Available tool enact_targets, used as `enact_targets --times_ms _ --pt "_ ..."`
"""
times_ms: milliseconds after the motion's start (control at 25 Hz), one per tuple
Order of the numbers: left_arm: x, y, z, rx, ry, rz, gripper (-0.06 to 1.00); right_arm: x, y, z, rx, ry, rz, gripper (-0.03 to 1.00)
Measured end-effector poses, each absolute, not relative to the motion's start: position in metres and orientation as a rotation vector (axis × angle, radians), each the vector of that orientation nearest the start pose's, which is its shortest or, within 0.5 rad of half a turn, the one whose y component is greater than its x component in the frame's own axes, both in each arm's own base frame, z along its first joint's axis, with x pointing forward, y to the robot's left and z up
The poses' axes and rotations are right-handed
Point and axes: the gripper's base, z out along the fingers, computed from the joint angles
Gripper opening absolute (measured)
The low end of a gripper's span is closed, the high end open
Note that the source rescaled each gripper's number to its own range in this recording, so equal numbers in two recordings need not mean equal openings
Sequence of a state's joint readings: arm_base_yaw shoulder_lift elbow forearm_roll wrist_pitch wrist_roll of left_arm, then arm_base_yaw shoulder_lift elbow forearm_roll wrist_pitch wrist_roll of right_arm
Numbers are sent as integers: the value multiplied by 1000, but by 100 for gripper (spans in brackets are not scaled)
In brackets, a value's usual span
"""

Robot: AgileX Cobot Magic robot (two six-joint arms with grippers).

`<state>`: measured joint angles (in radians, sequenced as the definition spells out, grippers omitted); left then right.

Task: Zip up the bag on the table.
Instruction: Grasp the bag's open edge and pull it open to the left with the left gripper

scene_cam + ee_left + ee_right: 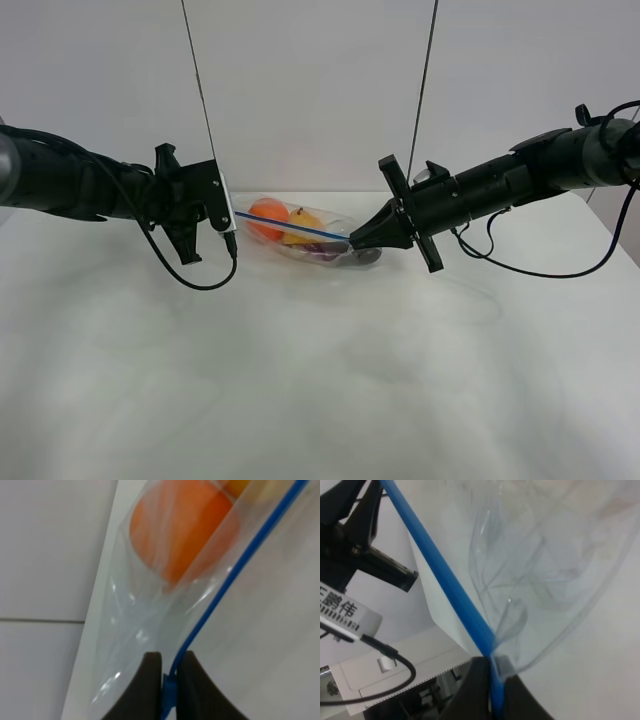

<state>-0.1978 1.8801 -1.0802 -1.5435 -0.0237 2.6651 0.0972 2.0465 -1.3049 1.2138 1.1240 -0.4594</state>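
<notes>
The bag [300,232], clear plastic with a thin blue seal strip [290,226], hangs stretched between my two grippers just above the white table [320,380]. An orange fruit [268,217] and a yellow fruit [303,222] show through it. My left gripper [231,214] is shut on the strip's left end; the left wrist view shows the pads [150,680] pinching the blue strip [220,595] below the orange fruit [185,530]. My right gripper [352,240] is shut on the strip's right end, and the right wrist view shows the strip [445,590] running into its closed jaws.
Two thin seams run down behind the arms in the white back wall. A black cable [200,282] loops under the left arm to the left gripper's camera, and another [540,268] droops under the right arm. The table's right edge [615,225] is near the right arm.
</notes>
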Motion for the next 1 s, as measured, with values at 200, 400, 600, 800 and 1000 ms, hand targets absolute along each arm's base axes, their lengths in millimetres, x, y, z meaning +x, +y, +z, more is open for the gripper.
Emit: enact_targets --times_ms 200,400,600,800,1000 --pt "392 -56 173 1385 1876 482 0 380 117 175 185 2723 1550 0" --pt "393 -43 173 1356 1902 498 0 378 117 174 166 2737 1542 0" --pt "393 -44 173 1360 1893 476 0 378 116 174 154 2747 1536 0" --pt "393 -45 174 1331 1899 430 12 377 116 173 139 2759 1531 0" --pt "394 -45 175 1220 1937 345 68 376 115 173 135 2762 1534 0"
